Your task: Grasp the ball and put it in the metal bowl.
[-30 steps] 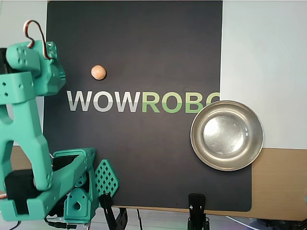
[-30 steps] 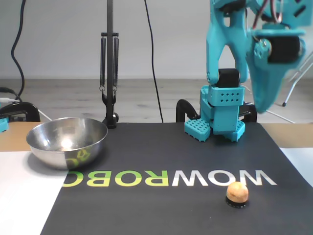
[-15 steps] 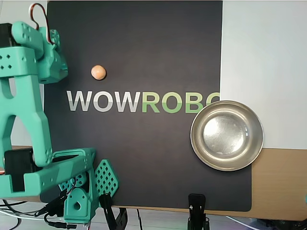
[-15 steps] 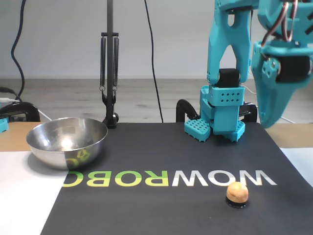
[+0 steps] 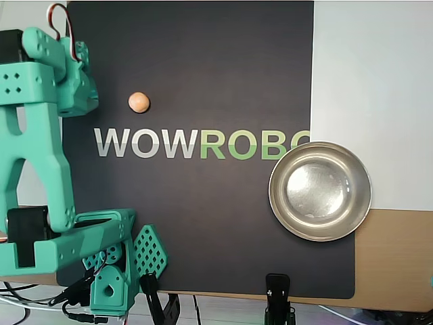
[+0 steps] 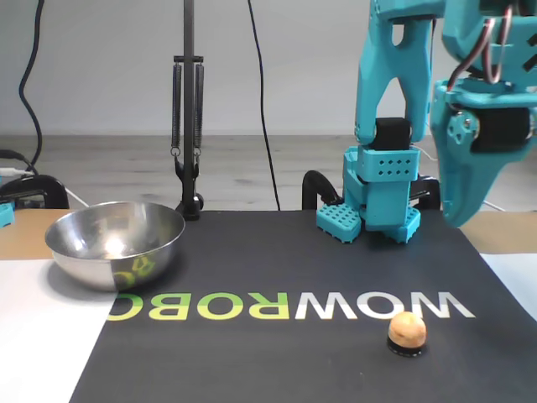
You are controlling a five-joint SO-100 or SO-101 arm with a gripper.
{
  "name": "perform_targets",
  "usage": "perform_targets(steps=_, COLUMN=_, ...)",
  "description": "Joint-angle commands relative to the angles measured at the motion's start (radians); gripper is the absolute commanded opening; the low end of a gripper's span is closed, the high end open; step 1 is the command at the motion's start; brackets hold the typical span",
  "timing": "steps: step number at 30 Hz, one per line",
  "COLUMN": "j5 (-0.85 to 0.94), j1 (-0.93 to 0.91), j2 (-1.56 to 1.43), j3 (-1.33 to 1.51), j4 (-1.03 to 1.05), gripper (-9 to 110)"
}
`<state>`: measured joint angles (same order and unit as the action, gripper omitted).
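Note:
The peach-orange ball [image 5: 139,102] rests on the black mat just above the "WOWROBO" lettering; in the fixed view the ball [image 6: 407,327] sits on a small dark ring at the front right. The metal bowl [image 5: 320,191] stands empty at the mat's right edge, and at the left in the fixed view [image 6: 113,259]. My teal gripper [image 6: 458,220] hangs point-down well above the mat, behind and to the right of the ball. Its fingers look pressed together with nothing held. In the overhead view the gripper [image 5: 78,95] is left of the ball, apart from it.
The arm's base [image 6: 377,197] stands at the mat's back edge. A black lamp stand [image 6: 188,126] and its clamp rise behind the bowl, with cables hanging near it. White sheet [image 5: 372,68] and bare wood [image 5: 392,264] flank the mat [image 5: 203,217].
The arm has stretched out from its base, carrying the gripper up the overhead picture and lower in the fixed view. Ball and bowl have not moved.

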<state>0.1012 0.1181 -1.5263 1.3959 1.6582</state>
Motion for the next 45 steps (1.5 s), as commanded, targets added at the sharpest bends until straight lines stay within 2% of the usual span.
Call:
perform_targets(steps=1, j5=0.003, j1=-0.020, j2=-0.005, j3=-0.029, j4=0.002, gripper=0)
perform_targets(steps=21, j5=0.005, j1=-0.183, j2=-0.005, j3=-0.026, j4=-0.025, gripper=0)
perform_targets(steps=45, j5=0.012, j1=-0.235, j2=-0.006, j3=0.023, j4=-0.025, gripper=0)
